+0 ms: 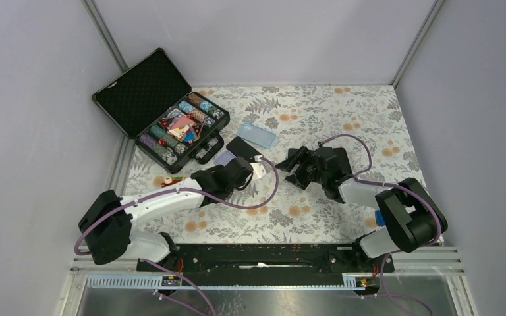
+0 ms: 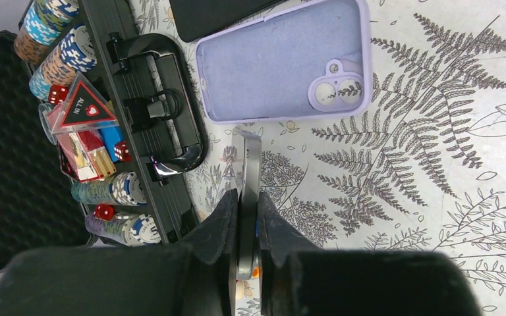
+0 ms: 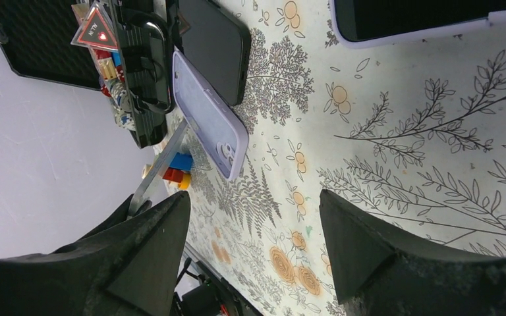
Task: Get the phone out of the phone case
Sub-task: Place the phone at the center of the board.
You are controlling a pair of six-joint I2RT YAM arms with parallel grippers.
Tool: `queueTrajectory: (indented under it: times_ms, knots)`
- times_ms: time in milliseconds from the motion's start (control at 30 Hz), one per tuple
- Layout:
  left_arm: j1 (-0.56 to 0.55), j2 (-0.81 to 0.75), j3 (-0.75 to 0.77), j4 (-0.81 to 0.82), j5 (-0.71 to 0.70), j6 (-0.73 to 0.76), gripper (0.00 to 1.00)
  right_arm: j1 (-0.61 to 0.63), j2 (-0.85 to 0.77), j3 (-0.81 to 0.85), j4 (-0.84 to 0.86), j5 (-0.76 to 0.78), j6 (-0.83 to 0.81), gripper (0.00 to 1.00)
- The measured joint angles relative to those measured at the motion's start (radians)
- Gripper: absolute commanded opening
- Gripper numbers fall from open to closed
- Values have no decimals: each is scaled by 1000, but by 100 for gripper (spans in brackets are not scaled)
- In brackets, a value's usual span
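Observation:
My left gripper (image 1: 257, 169) (image 2: 247, 197) is shut on a thin silver phone (image 2: 250, 164), held edge-on above the floral table. The empty lilac phone case (image 2: 283, 59) lies open side up just beyond it; it also shows in the top view (image 1: 224, 158) and in the right wrist view (image 3: 207, 115). The held phone shows as a silver strip in the right wrist view (image 3: 158, 164). My right gripper (image 1: 288, 164) (image 3: 253, 197) is open and empty, just right of the left gripper, a little above the table.
A black phone (image 1: 242, 148) (image 3: 214, 46) lies beside the lilac case. A light blue cased phone (image 1: 257, 135) lies further back. An open black case of poker chips (image 1: 171, 125) (image 2: 92, 131) stands at the back left. Small coloured bricks (image 3: 178, 168) lie near it.

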Motion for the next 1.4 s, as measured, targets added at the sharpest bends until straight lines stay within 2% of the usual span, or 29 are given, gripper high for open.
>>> queueTrajectory:
  times_ms: [233,400,700,1033,1233,1400]
  knots:
    - [-18,43,2,0,-10,2,10,-20,-5,-40,73,-35,29,75]
    - [-61,102,2,0,-32,2,17,-34,-26,-77,107,-49,46,75]
    - [-100,187,-4,-33,-27,-8,22,-50,-72,-102,133,-51,63,75]
    - [-108,298,-3,-82,-3,-50,37,-69,-91,-132,144,-55,71,76]
    - [-107,294,6,-87,-2,-56,44,-70,-160,-132,124,-50,59,76]
    - [-107,275,9,-88,9,-71,55,-71,-170,-132,106,-50,43,79]
